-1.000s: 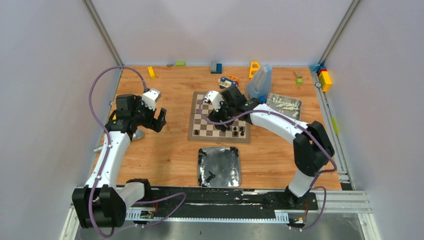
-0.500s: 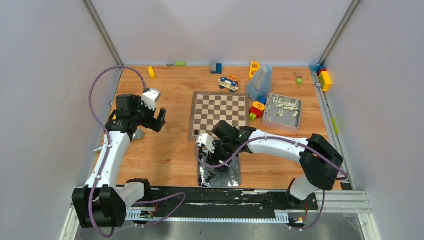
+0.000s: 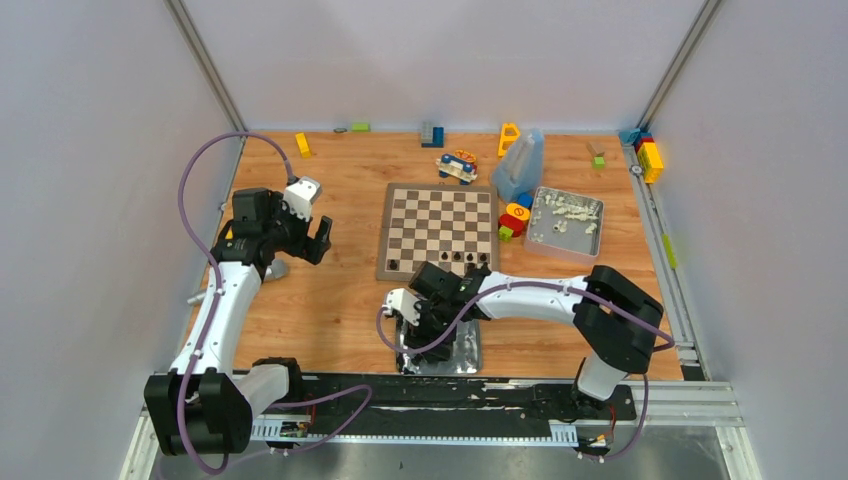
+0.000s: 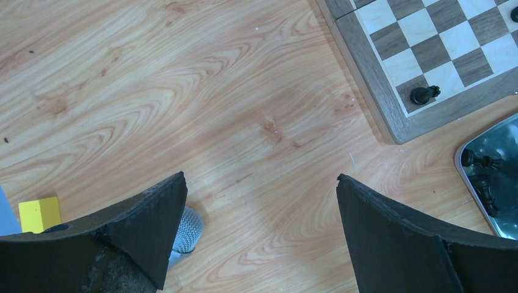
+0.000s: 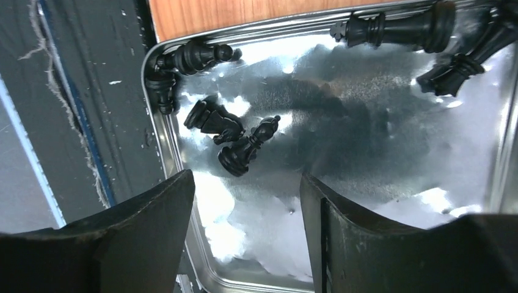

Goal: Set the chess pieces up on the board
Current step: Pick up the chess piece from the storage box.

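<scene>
Since one second ago the right arm has left the board (image 3: 384,240) and drawn back toward its base. It is now folded low, elbow out to the right, with the wrist pointing down over the near tray (image 3: 466,356). The right fingers (image 5: 140,232) stand moderately apart above one side of this shiny tray and hold nothing. Black chess pieces (image 5: 241,149) lie on their sides inside the tray: two are pushed into one corner, two are just beside each other close to the fingers, and some more rest along the opposite wall. Black pieces stand upright on the two nearest rows of the board, one at its near left corner and several together further right. The left arm has not moved and hangs over the bare tabletop (image 4: 244,91) left of the board, with the left fingers (image 4: 391,238) spread wide and empty. The far tray (image 3: 560,253), right of the board, holds small pale things, perhaps white pieces, but they are too small to tell.
</scene>
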`<state>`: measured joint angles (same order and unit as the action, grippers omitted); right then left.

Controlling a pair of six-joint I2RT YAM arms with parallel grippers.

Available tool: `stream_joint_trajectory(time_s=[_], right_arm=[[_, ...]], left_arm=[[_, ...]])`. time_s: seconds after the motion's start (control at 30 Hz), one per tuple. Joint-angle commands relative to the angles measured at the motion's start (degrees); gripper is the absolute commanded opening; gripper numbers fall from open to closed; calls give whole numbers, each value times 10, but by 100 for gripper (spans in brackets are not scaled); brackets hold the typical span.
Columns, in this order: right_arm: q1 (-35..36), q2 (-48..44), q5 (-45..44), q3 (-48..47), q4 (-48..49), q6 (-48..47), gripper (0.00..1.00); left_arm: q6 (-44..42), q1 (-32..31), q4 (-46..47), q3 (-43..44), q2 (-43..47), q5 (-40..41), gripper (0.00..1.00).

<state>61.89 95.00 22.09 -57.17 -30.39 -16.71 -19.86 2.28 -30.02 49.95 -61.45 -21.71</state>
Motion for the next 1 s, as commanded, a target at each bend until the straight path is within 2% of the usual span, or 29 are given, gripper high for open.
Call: stream_joint_trajectory(time_s=[0.0, 0.3, 0.57, 0.97], right_arm=[[12, 21, -37, -24, 28, 23, 64], [39, 37, -72, -31, 30, 31, 59], [42, 34, -127, -26, 31, 24, 44], [42, 1, -161, 3, 29, 0, 42]], left_arm=[[-9, 3, 7, -3, 2, 0, 100], [-11, 3, 8, -5, 0, -1, 100], [-11, 3, 8, -4, 2, -1, 100], [-11, 3, 6, -4, 1, -3, 100]])
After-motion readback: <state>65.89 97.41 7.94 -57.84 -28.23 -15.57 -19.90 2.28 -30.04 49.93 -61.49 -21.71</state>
